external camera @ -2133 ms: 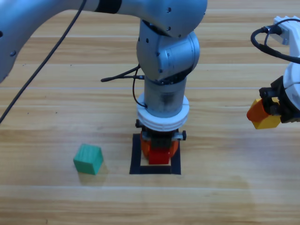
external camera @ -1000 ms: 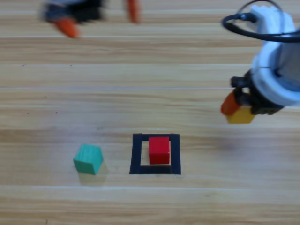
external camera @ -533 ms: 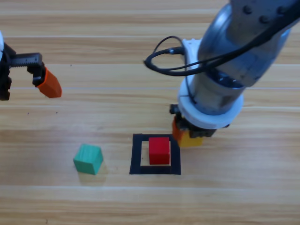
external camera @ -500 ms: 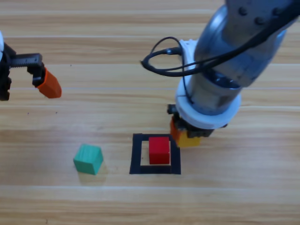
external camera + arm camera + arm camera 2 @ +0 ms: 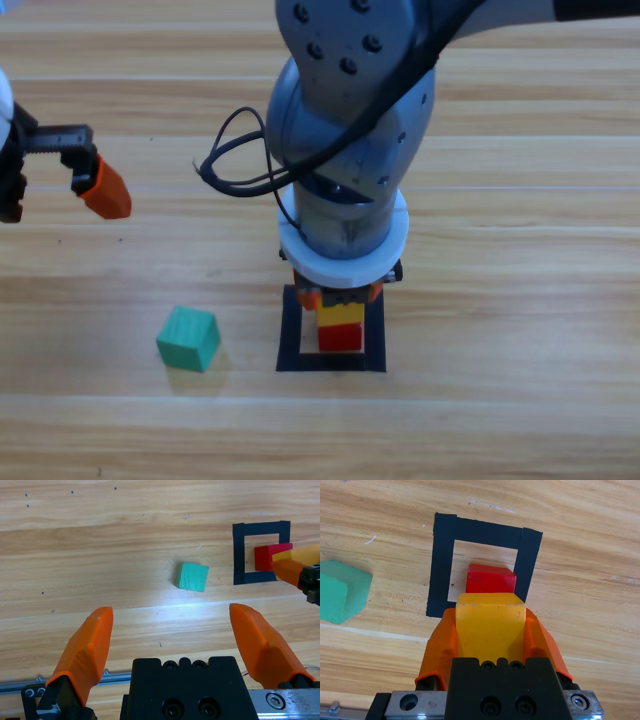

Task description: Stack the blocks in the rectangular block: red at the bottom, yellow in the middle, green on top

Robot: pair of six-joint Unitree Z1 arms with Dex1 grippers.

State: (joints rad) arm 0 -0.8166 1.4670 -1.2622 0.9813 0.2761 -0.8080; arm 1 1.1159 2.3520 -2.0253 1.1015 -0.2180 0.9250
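Note:
The red cube (image 5: 340, 338) lies inside the black tape rectangle (image 5: 290, 345). My right gripper (image 5: 340, 300) stands over it, shut on the yellow cube (image 5: 340, 312), which sits directly above the red one; whether they touch I cannot tell. In the right wrist view the yellow cube (image 5: 491, 620) is clamped between the orange jaws, with the red cube (image 5: 491, 578) just beyond it inside the tape outline (image 5: 441, 565). The green cube (image 5: 188, 339) rests on the wood left of the rectangle. My left gripper (image 5: 171, 611) waits open at the left edge, holding nothing.
The right arm's grey body and black cable (image 5: 230, 175) hang over the table's middle and hide the back part of the rectangle. The left wrist view shows the green cube (image 5: 192, 576) and the tape outline (image 5: 239, 555) farther off.
The right arm has swung left, carrying the yellow cube from beside the rectangle's right edge to directly over the red cube. The left gripper has hardly moved.

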